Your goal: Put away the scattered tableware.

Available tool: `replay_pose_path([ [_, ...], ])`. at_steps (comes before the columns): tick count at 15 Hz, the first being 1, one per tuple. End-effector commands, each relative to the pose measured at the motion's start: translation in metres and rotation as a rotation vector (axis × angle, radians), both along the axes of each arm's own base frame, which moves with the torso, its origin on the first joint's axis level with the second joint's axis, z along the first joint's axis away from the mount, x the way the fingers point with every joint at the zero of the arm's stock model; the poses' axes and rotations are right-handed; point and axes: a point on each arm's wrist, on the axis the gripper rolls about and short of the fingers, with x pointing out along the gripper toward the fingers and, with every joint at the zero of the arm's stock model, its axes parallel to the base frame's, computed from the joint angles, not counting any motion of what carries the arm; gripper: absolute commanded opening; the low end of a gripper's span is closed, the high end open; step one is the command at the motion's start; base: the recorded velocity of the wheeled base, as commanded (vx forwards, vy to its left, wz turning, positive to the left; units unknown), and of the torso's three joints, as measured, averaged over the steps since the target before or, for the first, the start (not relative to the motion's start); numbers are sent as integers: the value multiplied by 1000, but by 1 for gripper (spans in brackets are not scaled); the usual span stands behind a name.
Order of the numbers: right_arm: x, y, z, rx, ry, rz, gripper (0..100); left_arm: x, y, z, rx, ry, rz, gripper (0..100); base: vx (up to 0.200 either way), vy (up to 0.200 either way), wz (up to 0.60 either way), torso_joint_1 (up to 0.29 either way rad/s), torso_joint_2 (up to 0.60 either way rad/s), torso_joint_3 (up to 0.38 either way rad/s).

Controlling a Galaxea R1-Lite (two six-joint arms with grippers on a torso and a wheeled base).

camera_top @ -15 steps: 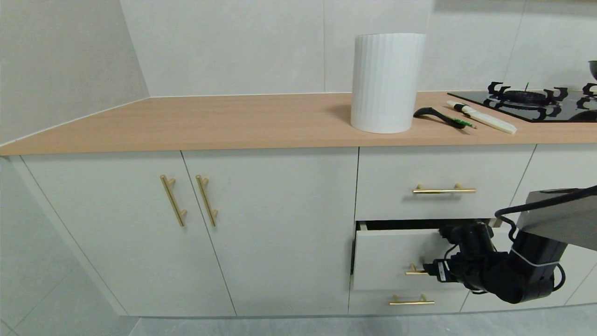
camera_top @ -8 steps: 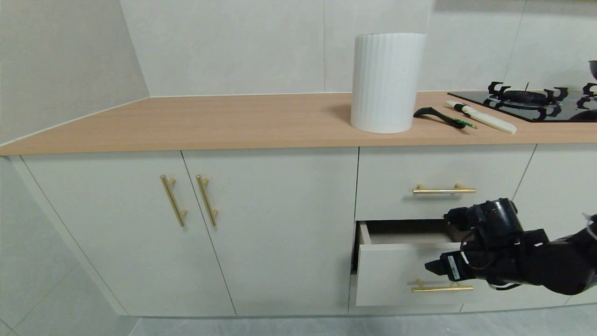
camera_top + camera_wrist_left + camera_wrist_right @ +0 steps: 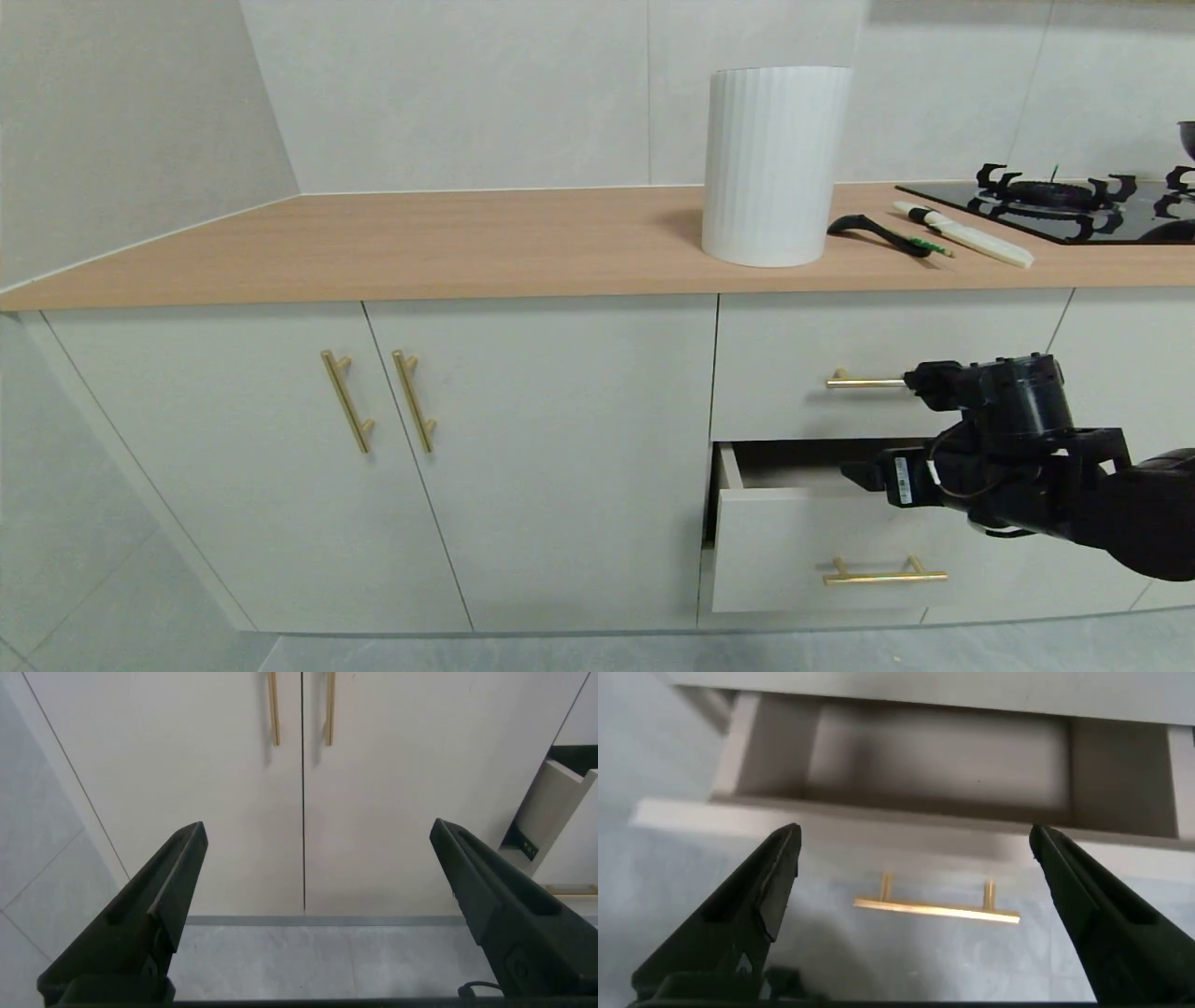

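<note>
Two tools show, and both are spread wide with nothing in them. The right tool (image 3: pixel 913 882) hangs over the pulled-out middle drawer (image 3: pixel 803 546). In its wrist view we look between its fingers (image 3: pixel 766 896) into the drawer's bare pale inside, with the gold handle (image 3: pixel 936 911) on the drawer front below. From the head view we see this tool in front of the drawer stack, above the open drawer's front edge and with its upper finger level with the top drawer's handle (image 3: pixel 864 381), touching neither as far as we can tell. The left tool (image 3: pixel 318 873) sits low and faces the double cabinet doors (image 3: pixel 302 775), its two fingers (image 3: pixel 159 896) far apart. The grey floor is beneath it, and a corner of the open drawer shows off to one side. Up on the wooden surface (image 3: pixel 467 243), the scattered tableware lies between a tall white ribbed canister (image 3: pixel 773 163) and the black gas hob (image 3: pixel 1055 201). A black scoop (image 3: pixel 873 231) lies nearest the canister, a slim green-tipped stick (image 3: pixel 926 245) just beside its handle, and a long cream utensil (image 3: pixel 976 240) nearest the hob. All three lie well apart from both tools.
</note>
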Motion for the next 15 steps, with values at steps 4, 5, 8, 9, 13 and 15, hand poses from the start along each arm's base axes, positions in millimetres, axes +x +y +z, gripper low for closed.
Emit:
replay_pose_path([
  [4,24,6,-47,-12,45,-50,100,0,0,0,-2,0,1,100,0,0,0,0,0,0],
  [5,28,5,-53,-12,35,-60,100,0,0,0,0,0,0,100,0,0,0,0,0,0],
  [8,32,4,-57,-13,37,-66,100,0,0,0,0,0,1,100,0,0,0,0,0,0],
  [9,32,4,-59,-14,41,-68,100,0,0,0,0,0,1,100,0,0,0,0,0,0],
  [13,33,3,-61,-17,48,-69,100,0,0,0,0,0,1,100,0,0,0,0,0,0],
  [15,31,3,-58,-17,47,-66,100,0,0,0,0,0,0,100,0,0,0,0,0,0],
])
